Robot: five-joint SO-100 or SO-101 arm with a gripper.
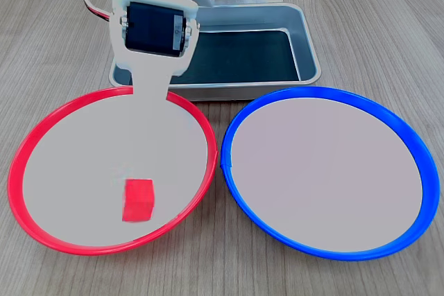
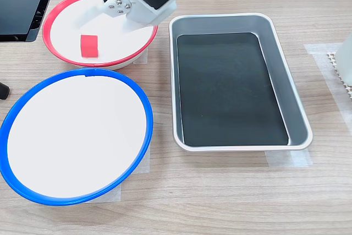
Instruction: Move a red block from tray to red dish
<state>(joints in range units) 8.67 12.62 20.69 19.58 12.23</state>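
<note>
A: Where is the small red cube (image 1: 138, 199)?
B: Seen in the round red-rimmed dish (image 1: 41, 126), near side in the first exterior view.
A: And the white gripper (image 2: 91, 12)?
B: Held over the dish; jaw state can't be told, likely empty. Grey metal tray (image 2: 286, 89) holds nothing.

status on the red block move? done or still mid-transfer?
Done: the red block lies inside the red dish, and the tray shows only its bare black bottom in both exterior views. In hand: nothing visibly gripped; the block sits clear of the gripper hanging over the dish, though the jaws' state is hard to read. Left: probably just pulling the arm back. The blue dish holds nothing.
</note>
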